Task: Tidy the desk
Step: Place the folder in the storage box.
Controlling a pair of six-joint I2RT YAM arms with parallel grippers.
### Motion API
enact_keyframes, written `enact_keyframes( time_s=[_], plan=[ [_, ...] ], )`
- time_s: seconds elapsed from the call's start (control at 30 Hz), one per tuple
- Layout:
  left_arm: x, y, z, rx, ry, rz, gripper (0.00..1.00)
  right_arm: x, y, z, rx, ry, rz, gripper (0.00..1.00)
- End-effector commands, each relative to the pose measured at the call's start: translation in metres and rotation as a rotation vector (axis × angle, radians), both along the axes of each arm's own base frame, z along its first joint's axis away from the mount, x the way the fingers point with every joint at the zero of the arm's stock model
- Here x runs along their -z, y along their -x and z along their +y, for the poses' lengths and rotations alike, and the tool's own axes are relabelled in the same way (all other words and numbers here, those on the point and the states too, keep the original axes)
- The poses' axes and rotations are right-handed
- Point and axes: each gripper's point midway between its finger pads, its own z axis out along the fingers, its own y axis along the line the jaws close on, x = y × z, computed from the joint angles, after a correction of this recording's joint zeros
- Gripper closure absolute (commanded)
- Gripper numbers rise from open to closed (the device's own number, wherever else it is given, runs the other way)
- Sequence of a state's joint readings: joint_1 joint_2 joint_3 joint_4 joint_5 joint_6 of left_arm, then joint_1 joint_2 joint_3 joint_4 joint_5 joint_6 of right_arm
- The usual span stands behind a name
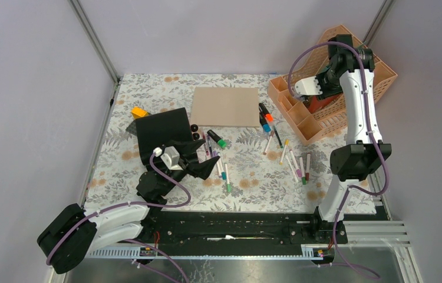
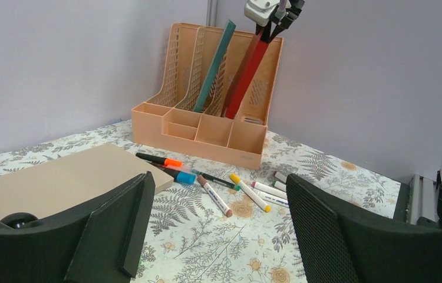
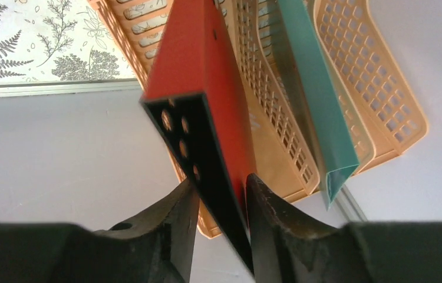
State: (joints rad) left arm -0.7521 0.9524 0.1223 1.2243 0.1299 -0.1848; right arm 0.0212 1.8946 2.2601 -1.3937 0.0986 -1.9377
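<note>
The desk is covered in fern-print cloth, with loose markers scattered across its middle and right. At the back right stands a peach file organizer. A red folder stands upright in one of its slots. My right gripper straddles the folder's top edge from above. Its jaws are slightly apart, with a sliver of gap at the left finger. My left gripper hovers open and empty over the desk's left middle, beside a black notebook.
A teal folder stands in the slot next to the red one. A tan board lies at the back centre and a small yellow item at the back left. The black slotted rail runs along the near edge.
</note>
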Motion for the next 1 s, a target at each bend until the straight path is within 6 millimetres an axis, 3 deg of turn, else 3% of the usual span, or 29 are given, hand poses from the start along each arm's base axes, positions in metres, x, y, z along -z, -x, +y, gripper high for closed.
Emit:
enact_keyframes(
  time_s=[0.0, 0.03, 0.2, 0.33, 0.43, 0.63, 0.73, 0.8, 0.83, 0.97],
  plan=[
    [-0.012, 0.003, 0.001, 0.008, 0.033, -0.032, 0.13, -0.016, -0.004, -0.013, 0.078, 0.008, -0.066, 0.52],
    [-0.011, 0.003, 0.001, 0.008, 0.030, -0.031, 0.13, -0.018, -0.007, -0.013, 0.082, 0.002, -0.082, 0.46],
    [-0.010, 0.002, 0.001, 0.007, 0.028, -0.028, 0.13, -0.037, -0.023, -0.011, 0.136, -0.051, -0.212, 0.38],
    [-0.010, 0.002, 0.000, 0.011, 0.029, -0.027, 0.13, -0.058, -0.038, -0.011, 0.200, -0.112, -0.337, 0.06],
    [-0.011, 0.002, -0.001, 0.014, 0.031, -0.026, 0.13, -0.064, -0.033, -0.003, 0.222, -0.189, -0.362, 0.01],
    [-0.011, 0.000, -0.006, 0.033, 0.033, 0.005, 0.12, -0.064, 0.001, 0.039, 0.276, -0.507, -0.328, 0.00],
    [-0.011, -0.004, -0.011, 0.047, 0.041, 0.060, 0.02, -0.056, 0.025, 0.065, 0.303, -0.689, -0.267, 0.00],
    [-0.009, -0.010, -0.015, 0.043, 0.035, 0.117, 0.01, -0.045, 0.041, 0.083, 0.327, -0.816, -0.223, 0.00],
    [-0.008, -0.015, -0.018, 0.037, 0.028, 0.148, 0.01, -0.051, 0.047, 0.093, 0.325, -0.890, -0.225, 0.00],
    [0.005, -0.030, -0.030, 0.023, -0.039, 0.280, 0.01, -0.012, 0.076, 0.143, 0.391, -1.213, -0.011, 0.00]
  ],
)
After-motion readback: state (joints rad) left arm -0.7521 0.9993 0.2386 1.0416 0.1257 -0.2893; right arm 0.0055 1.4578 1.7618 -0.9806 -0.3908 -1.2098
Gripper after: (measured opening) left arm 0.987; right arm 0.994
